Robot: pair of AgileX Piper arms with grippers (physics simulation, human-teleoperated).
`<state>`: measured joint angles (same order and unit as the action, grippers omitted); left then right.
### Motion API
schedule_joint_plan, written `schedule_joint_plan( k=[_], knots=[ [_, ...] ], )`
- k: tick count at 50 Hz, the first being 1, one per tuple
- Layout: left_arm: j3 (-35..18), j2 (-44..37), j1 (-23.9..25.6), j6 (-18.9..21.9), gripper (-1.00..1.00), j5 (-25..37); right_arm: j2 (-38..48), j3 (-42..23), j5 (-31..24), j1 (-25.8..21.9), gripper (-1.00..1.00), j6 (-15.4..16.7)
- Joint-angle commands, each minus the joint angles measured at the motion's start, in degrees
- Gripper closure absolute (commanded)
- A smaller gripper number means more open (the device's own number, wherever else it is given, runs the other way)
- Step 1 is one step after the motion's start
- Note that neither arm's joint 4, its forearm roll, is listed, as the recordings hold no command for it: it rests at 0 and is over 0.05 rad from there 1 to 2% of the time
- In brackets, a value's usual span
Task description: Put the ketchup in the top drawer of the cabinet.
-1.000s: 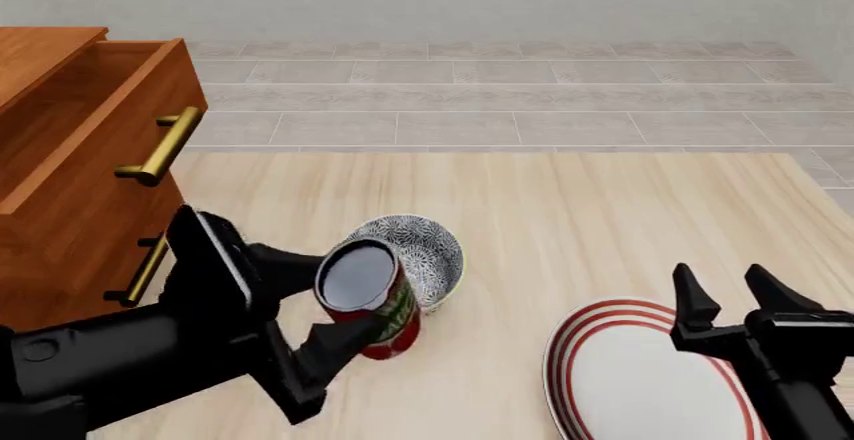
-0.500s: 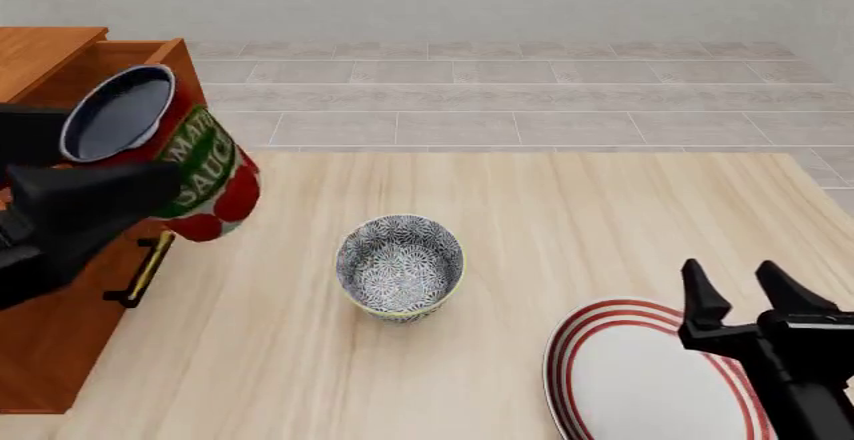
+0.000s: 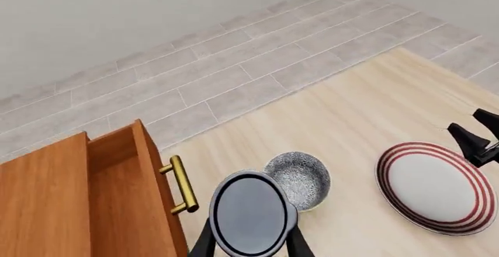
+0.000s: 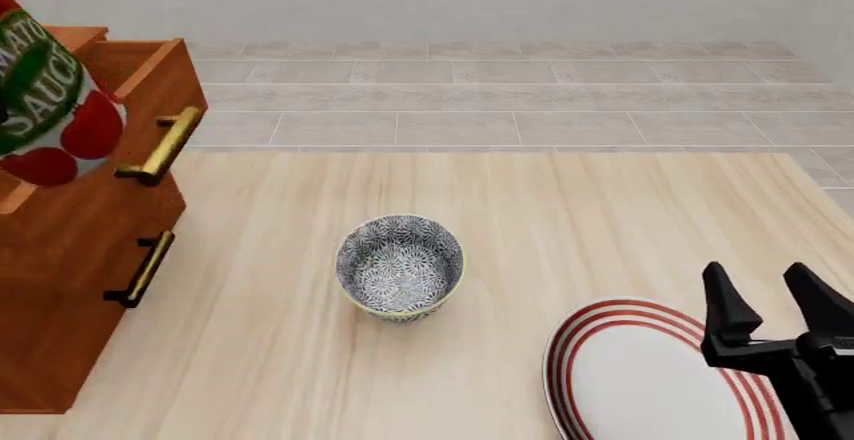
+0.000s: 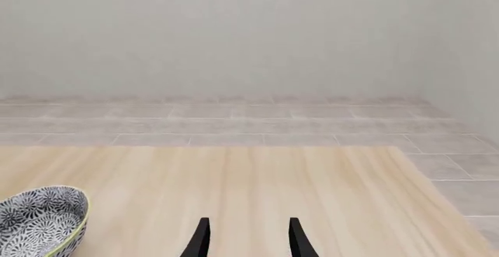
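Left gripper (image 3: 251, 246): fingers closed around ketchup (image 3: 251, 213). Right gripper (image 4: 778, 300): low, fingers parted, nothing held.

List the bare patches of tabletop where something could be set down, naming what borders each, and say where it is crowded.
Bare wood lies between the bowl and the plate, across the far strip behind the bowl up to the table edge, and between the cabinet and the bowl. The near right corner is crowded by the plate and the right pincer.
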<state>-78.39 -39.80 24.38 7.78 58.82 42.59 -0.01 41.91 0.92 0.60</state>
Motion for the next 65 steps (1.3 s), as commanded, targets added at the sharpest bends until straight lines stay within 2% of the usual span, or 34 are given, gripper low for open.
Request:
schedule_joint_plan(
  k=[1,4,8,10,16,20,30,39,55,65],
  knots=[
    [-6.57,-1.98,-7.64,2.81,1.00,4.84,-7.54,0.00,-5.69,-1.11,-1.00,-1.44],
    [-7.42,-2.63,-9.39,3.21,1.00,5.32,-7.02,0.00,-5.14,-1.38,-1.00,-0.64],
    [-7.52,-3.70,-10.68,2.74,1.00,5.68,-9.10,0.00,-7.05,-1.49,-1.00,-0.49],
    [-8.04,-4.50,-12.09,3.92,1.00,5.83,-8.78,0.00,-6.94,-1.53,-1.00,-0.45],
    [-12.42,-9.45,-15.70,3.34,1.00,7.31,-5.93,0.00,-4.52,-1.49,-1.00,-0.10],
    [-12.42,-10.62,-18.67,5.26,1.00,6.57,-4.07,0.00,-2.90,-1.58,-1.00,0.01],
    [-12.80,-13.60,-23.49,4.98,1.00,5.26,-2.18,0.00,-1.18,-1.34,-1.00,0.20],
    [-9.58,-16.35,-29.54,6.87,1.00,0.87,-0.38,0.00,0.33,-1.58,-1.00,0.29],
    [-3.32,-19.07,-34.31,7.34,1.00,-4.75,2.15,0.00,2.54,-1.55,-1.00,0.36],
    [2.87,-19.53,-36.25,7.86,1.00,-9.73,5.01,0.00,5.03,-1.53,-1.00,0.42]
  ],
)
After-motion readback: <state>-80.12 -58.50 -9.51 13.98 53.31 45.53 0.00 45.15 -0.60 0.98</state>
